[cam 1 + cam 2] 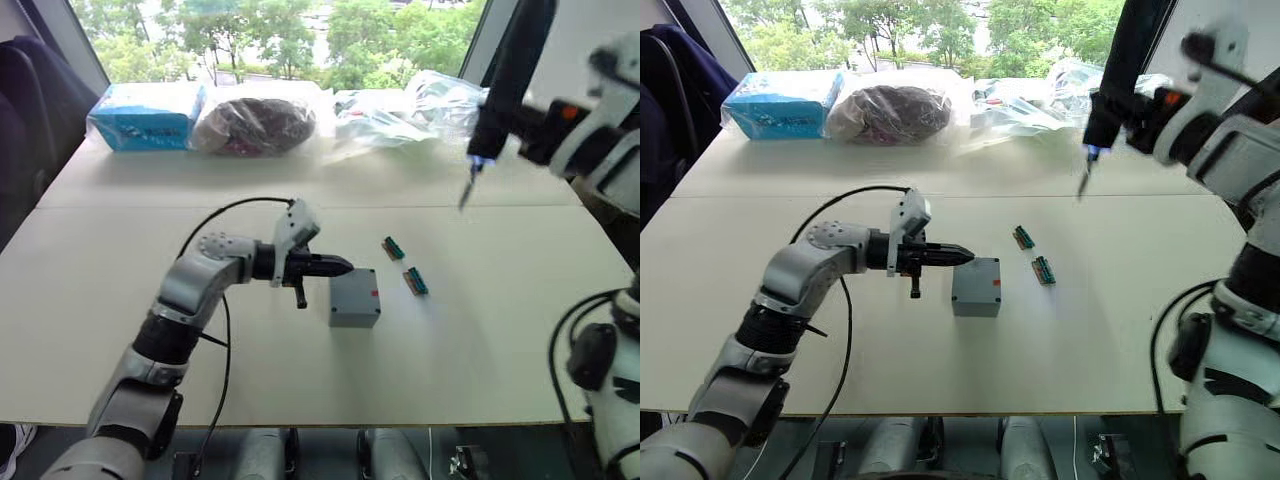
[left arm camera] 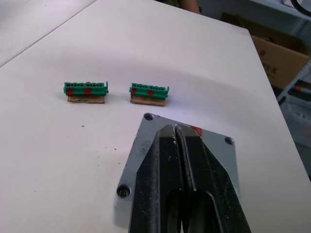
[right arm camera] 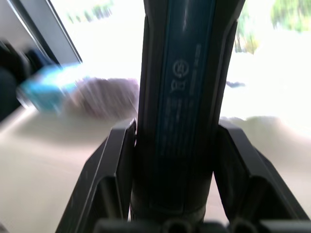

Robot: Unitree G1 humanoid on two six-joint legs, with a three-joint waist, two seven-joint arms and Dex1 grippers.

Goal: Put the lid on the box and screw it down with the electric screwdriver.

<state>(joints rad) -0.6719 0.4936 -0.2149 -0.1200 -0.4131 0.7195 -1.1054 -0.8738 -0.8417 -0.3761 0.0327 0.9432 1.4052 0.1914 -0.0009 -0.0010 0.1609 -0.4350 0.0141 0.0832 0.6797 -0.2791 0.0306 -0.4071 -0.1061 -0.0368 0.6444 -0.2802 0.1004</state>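
Note:
The grey box (image 1: 354,305) stands mid-table with a red mark (image 1: 374,294) on its side. The lid (image 2: 146,145) lies on top of it, with screw holes showing at its corners. My left gripper (image 2: 176,130) is shut and empty, and its tips reach over the lid from the left; I cannot tell whether they touch it. High at the back right, my right gripper (image 3: 177,145) is shut on the electric screwdriver (image 1: 505,80). The tool hangs tilted above the table, its thin bit (image 1: 466,192) pointing down and its tip light glowing blue.
Two small green connectors (image 1: 393,247) (image 1: 416,282) lie just right of the box. Along the far edge sit a blue packet (image 1: 148,115), a dark bundle in plastic (image 1: 255,125) and clear plastic bags (image 1: 390,115). A black cable (image 1: 225,210) loops by my left arm.

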